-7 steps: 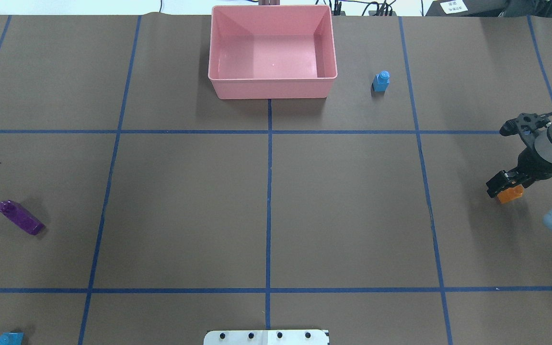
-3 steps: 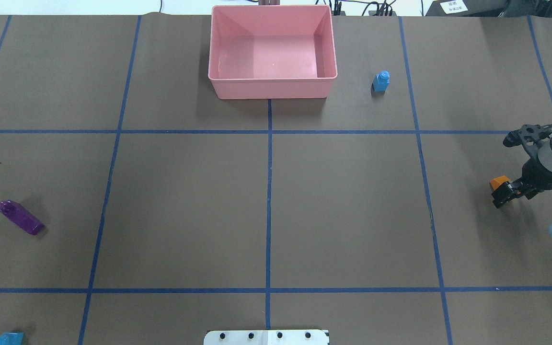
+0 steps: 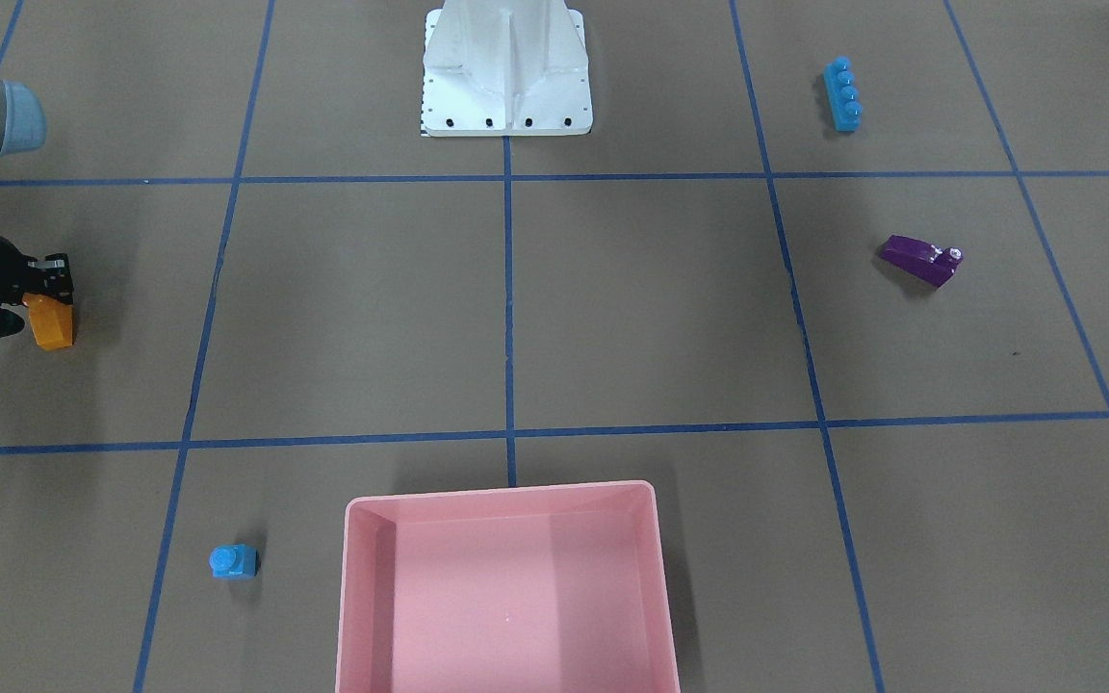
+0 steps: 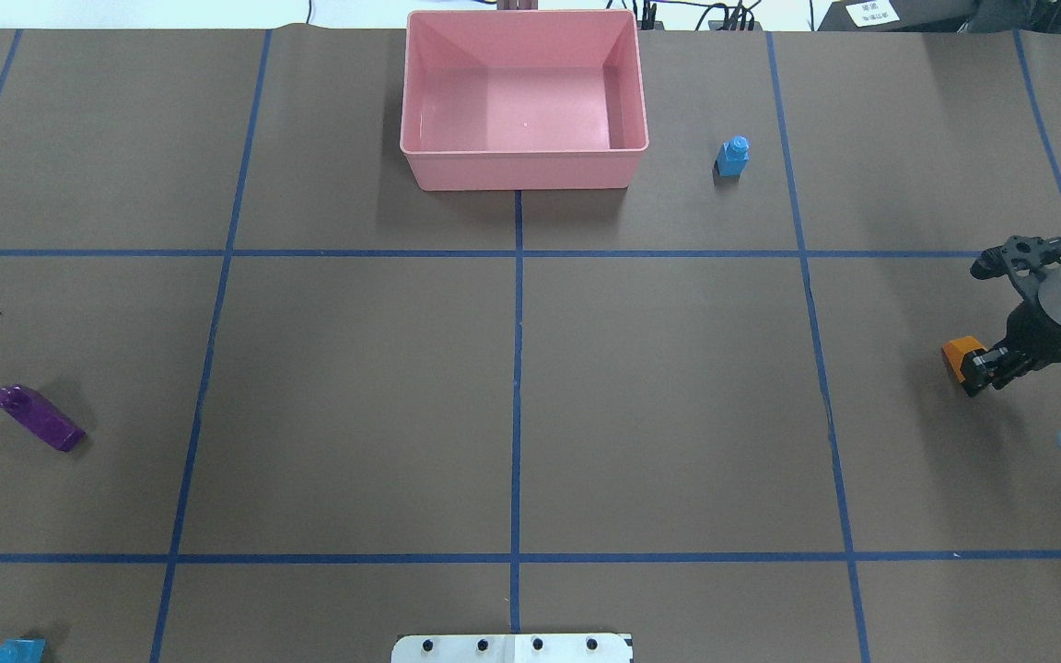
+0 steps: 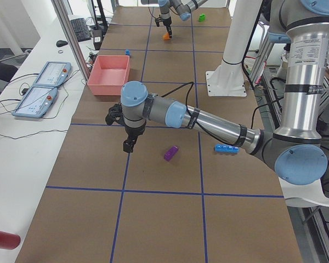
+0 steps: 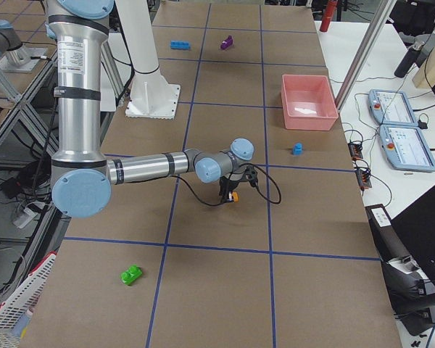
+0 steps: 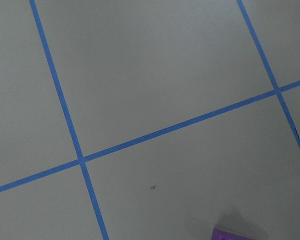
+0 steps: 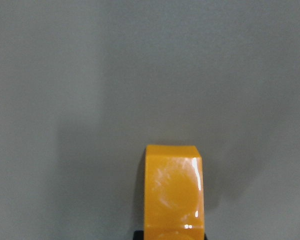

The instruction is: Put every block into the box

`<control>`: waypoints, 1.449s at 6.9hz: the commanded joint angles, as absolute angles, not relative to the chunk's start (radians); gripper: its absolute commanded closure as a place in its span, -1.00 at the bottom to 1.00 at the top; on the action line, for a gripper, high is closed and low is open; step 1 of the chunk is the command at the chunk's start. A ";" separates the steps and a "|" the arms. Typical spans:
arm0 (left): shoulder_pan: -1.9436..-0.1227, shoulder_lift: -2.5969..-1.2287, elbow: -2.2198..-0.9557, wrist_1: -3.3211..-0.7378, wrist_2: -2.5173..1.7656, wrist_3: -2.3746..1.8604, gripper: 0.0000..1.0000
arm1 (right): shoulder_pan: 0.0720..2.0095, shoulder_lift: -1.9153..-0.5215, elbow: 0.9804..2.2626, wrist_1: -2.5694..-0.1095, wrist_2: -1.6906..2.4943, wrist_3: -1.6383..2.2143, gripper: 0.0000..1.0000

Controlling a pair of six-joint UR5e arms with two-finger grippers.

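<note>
My right gripper (image 4: 980, 366) is closing on the orange block (image 4: 960, 355) at the table's right side, where it still rests on the surface; the block fills the bottom of the right wrist view (image 8: 173, 192). The pink box (image 4: 523, 171) stands empty at the far middle. The small blue block (image 4: 732, 156) stands to its right. The purple block (image 4: 38, 419) lies at the left, and the long blue block (image 3: 842, 93) near the left front corner. The green block (image 6: 132, 275) lies off to the robot's right. My left gripper (image 5: 129, 145) hovers near the purple block; I cannot tell its state.
The white pedestal base (image 3: 506, 87) stands at the robot's side of the table, in the middle. Blue tape lines (image 4: 517, 368) divide the brown table cover into squares. Operator pendants (image 5: 44, 87) lie on the side bench beyond the box.
My right fingers have begun to close around the orange block. The gripper drifted slightly down and toward my base. The other blocks have not moved.
</note>
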State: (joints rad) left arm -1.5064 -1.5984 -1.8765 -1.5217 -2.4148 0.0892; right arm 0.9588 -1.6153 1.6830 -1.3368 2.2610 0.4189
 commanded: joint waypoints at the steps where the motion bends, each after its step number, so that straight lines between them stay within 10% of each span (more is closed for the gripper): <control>1: -1.506 -1.598 -1.878 -1.523 -2.424 0.075 -1.00 | 1.059 -1.620 1.715 -1.335 2.342 0.419 1.00; 10: -1.175 -1.479 -2.017 -1.600 -2.359 -0.325 -1.00 | 1.095 -1.370 1.833 -1.328 2.355 0.768 1.00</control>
